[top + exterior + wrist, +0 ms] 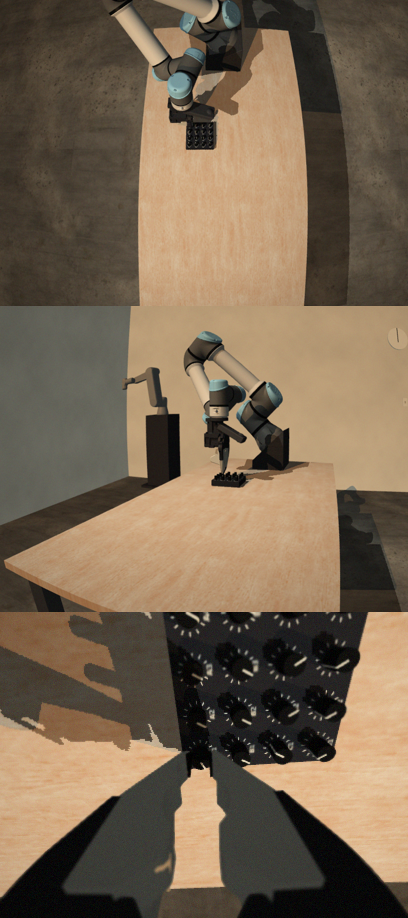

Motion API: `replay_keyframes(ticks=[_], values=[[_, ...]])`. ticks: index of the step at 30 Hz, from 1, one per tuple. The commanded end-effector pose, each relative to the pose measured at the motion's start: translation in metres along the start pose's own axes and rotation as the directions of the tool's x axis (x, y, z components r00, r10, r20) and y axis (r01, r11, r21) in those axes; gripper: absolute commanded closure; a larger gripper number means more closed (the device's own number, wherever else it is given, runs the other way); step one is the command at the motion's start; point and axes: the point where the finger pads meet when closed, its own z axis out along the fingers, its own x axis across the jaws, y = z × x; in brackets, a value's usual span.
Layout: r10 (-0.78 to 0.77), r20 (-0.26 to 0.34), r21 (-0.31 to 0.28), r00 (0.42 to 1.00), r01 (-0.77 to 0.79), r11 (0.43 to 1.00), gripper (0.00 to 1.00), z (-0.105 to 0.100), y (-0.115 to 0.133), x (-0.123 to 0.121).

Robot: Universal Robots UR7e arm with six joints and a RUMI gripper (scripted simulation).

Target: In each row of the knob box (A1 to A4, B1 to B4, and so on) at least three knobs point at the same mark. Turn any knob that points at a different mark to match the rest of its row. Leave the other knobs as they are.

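Note:
The black knob box [200,135] lies on the wooden table, a grid of black knobs with pale pointers; it also shows in the exterior view [228,479] and fills the top of the wrist view [260,687]. My gripper [200,753] points straight down over the box's corner nearest the arm. Its two grey fingers are shut on the corner knob [200,754], which sits between the fingertips and is mostly hidden by them. In the side view the fingertips [223,470] reach down to the knob tops.
The arm's dark base block [224,56] stands at the table's far end. A second arm on a dark pedestal [163,447] stands off the table to the left. The arm's shadow [100,697] falls beside the box.

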Motion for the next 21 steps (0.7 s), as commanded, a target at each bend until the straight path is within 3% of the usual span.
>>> replay_keyframes(ticks=[1,21], values=[[-0.116,-0.005,0.002,0.993,0.116,0.993,0.96,-0.0002,0.0001,-0.0003],[-0.428,-0.005,0.0,0.904,0.428,0.904,0.96,-0.0002,0.0005,-0.0018]])
